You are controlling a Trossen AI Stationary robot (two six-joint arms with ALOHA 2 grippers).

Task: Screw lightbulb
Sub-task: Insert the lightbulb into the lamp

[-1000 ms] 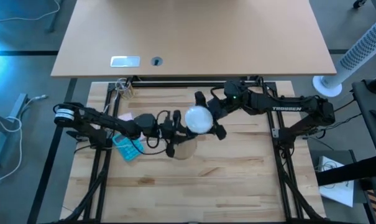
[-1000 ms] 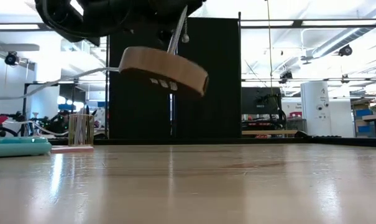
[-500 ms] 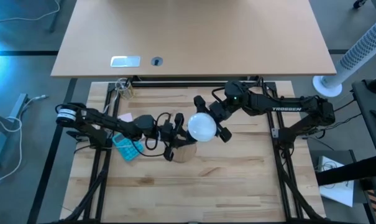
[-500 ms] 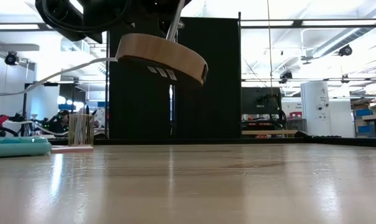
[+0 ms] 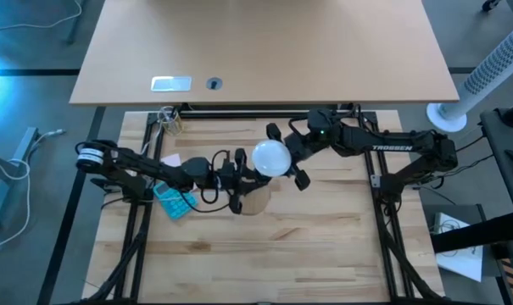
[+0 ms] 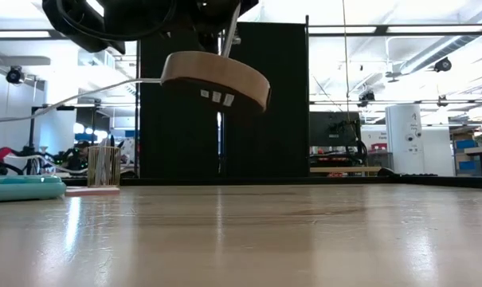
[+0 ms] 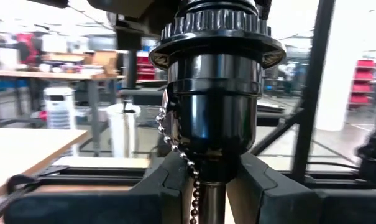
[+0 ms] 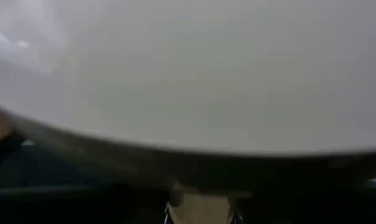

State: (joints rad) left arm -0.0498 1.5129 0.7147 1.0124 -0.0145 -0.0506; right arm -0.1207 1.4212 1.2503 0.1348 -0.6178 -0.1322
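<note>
Near to far, off the low view: bare wooden table (image 6: 248, 239) in front, nothing resting mid-table. Teal item (image 6: 21, 188) at 9 o'clock edge, small slatted holder (image 6: 103, 166) just past it.

Wooden disc (image 6: 217, 78) hangs clear of the table, tilted, pale cord (image 6: 81, 96) trailing off toward 9 o'clock. Underside carries small labels.

High view: left gripper (image 5: 236, 180) sits mid-table, arm coming in from 9 o'clock. Left wrist view shows its dark fingers (image 7: 169, 180) clamped tight on the stem under the black socket (image 7: 215, 93); bead pull chain (image 7: 181, 155) dangles down the socket's side. Grip looks solid, no gap.

Lightbulb (image 5: 271, 159) sits above the socket/disc, globe up, at about 1 o'clock from the left gripper. From above it covers only the upper part of the disc; much of the disc shows at its 6 o'clock side.

Right gripper (image 5: 283, 158) reaches in from 3 o'clock. One finger shows at the bulb's 12 o'clock, the other at its 4 o'clock, so the globe sits between the jaws. Fingers look close against the glass, but I can't tell whether they're actually pinching it or just bracketing it. Right wrist view is filled by the white globe (image 8: 188, 74), so the bulb is right up against that claw.

Farther back: tan desk (image 5: 264, 51) at 12 o'clock, beyond the table.
</note>
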